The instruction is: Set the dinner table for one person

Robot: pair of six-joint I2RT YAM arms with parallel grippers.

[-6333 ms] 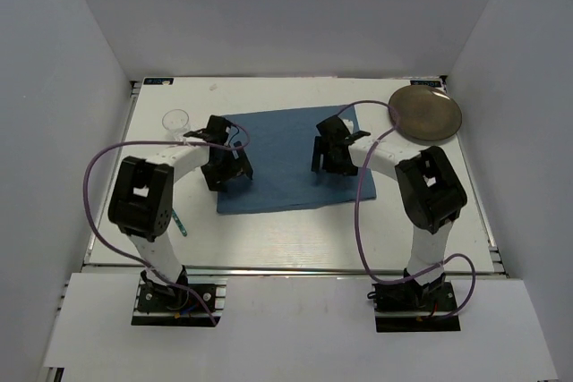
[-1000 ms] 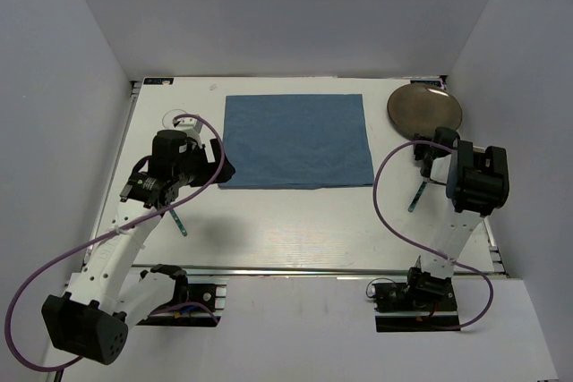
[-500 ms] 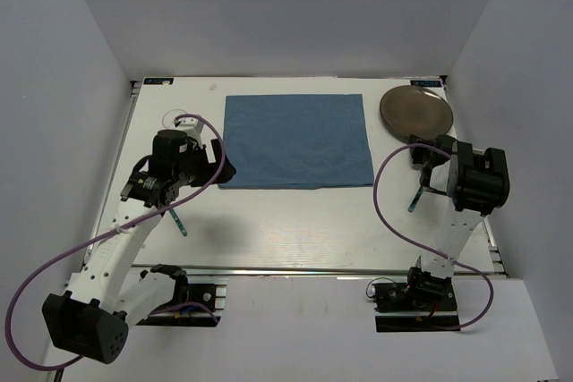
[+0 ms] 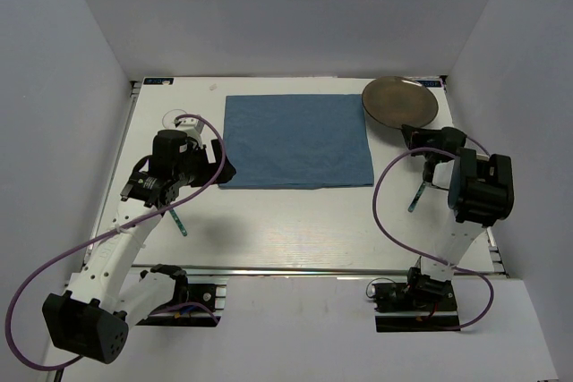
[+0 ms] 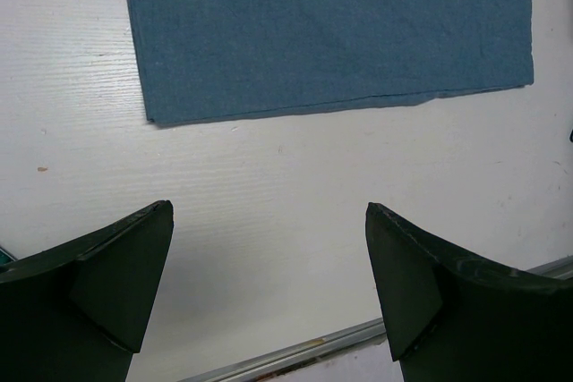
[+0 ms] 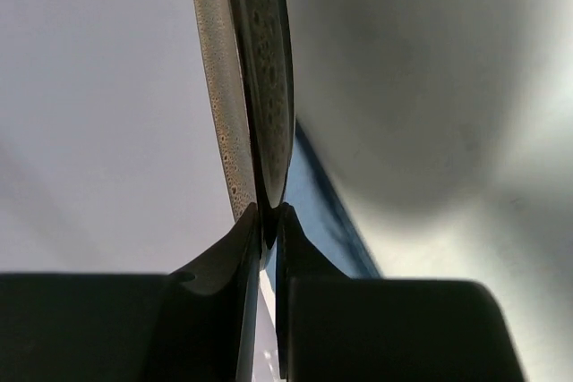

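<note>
Right claw [image 6: 267, 221] pinches the plate [image 4: 398, 102] by its near rim, at the far right of the table [image 4: 295, 221], just beside the blue placemat [image 4: 295, 140]; stiff, probably slick and weighty, it could pivot in that thin grip; left claw [image 5: 269, 284] spread, empty.

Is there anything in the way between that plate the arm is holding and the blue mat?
Nothing visible. The right gripper holds the plate by its rim at the mat's far right corner, and the mat lies bare.
</note>
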